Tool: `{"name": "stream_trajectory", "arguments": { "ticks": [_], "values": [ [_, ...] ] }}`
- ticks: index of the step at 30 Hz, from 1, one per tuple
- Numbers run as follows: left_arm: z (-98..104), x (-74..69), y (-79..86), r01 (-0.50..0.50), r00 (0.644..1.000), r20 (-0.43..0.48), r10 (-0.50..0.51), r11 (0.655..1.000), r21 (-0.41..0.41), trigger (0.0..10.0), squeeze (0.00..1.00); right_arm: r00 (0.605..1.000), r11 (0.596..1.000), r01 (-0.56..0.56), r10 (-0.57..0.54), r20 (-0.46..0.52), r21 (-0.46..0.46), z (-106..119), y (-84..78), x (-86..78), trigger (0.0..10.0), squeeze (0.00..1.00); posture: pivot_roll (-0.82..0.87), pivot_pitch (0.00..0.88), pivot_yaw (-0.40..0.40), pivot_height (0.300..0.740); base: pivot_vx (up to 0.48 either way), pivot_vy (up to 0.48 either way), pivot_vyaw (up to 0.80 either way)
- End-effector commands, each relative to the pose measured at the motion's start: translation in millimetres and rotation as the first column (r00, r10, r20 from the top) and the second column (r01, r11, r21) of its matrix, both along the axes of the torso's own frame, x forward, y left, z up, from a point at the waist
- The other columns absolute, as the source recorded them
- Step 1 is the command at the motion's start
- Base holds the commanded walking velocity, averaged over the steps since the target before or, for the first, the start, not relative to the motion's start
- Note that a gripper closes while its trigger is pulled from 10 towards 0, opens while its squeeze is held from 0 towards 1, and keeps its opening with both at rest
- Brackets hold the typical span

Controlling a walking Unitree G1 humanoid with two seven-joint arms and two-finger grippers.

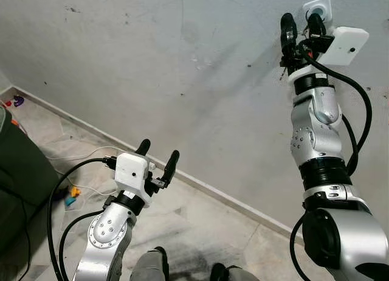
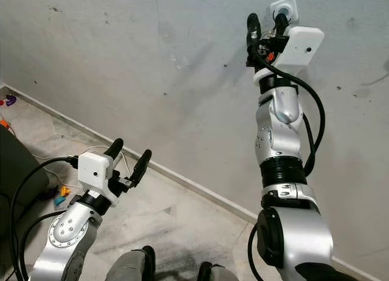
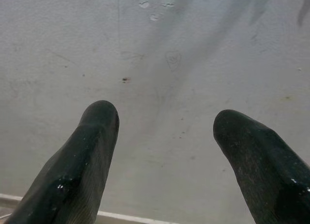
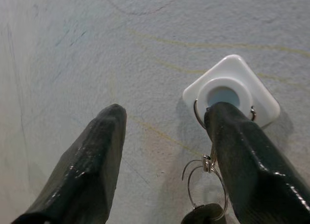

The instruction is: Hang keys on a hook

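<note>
A white square hook (image 4: 231, 88) with a round pale centre is fixed high on the grey wall. A wire key ring (image 4: 206, 168) loops around it, and smaller rings and a dark key head (image 4: 201, 215) hang below. My right gripper (image 4: 167, 112) is raised to the wall and open; one finger (image 4: 247, 156) lies in front of the hook and ring, the other stands apart to the side. In the left eye view the right gripper (image 1: 302, 22) sits just below the hook (image 1: 320, 7). My left gripper (image 1: 159, 151) is low, open and holds nothing, pointing at bare wall.
A white baseboard (image 1: 200, 183) runs along the foot of the wall above a tiled floor. A dark green object (image 1: 15, 171) stands at the left, with cables (image 1: 79, 153) and small colourful toys (image 1: 71, 196) near it. My feet (image 1: 158, 260) are close to the wall.
</note>
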State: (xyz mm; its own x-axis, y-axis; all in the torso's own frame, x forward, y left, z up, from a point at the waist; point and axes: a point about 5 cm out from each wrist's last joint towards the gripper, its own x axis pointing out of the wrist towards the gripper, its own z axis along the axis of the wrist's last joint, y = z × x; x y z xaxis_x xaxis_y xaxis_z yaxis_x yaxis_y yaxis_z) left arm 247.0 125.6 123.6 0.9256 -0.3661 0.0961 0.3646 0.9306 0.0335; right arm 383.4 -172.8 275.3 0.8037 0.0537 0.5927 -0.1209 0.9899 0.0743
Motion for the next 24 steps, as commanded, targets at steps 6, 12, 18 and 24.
{"name": "stream_trajectory", "arguments": {
  "ticks": [6,12,18,24],
  "values": [
    [-3.3,-1.6,1.2,-0.006,1.000,-0.010,0.006,1.000,0.008,10.0,0.00,0.994,0.994,0.095,-0.092,0.067,-0.049,13.7,-12.1,-4.8,10.0,1.00,0.12,0.173,0.001,0.740,0.000,0.000,0.00],
    [-3.6,-2.2,1.1,-0.009,1.000,-0.010,0.009,1.000,0.007,10.0,0.00,0.987,0.982,0.127,-0.112,0.115,-0.138,19.8,-4.9,-7.9,10.0,1.00,0.13,0.170,-0.001,0.740,0.000,0.000,0.00],
    [-3.7,-2.1,1.3,-0.009,1.000,-0.010,0.009,1.000,0.008,10.0,0.00,0.969,0.953,0.223,-0.193,0.156,-0.207,24.2,-5.9,-10.4,10.0,0.99,0.12,0.169,-0.002,0.740,0.000,0.000,0.00],
    [-2.5,0.2,2.7,-0.019,1.000,-0.001,0.019,1.000,0.012,10.0,0.00,0.950,0.930,0.278,-0.231,0.208,-0.241,28.7,-5.0,-15.8,10.0,0.95,0.12,0.162,0.002,0.740,0.000,0.000,0.00]
  ]
}}
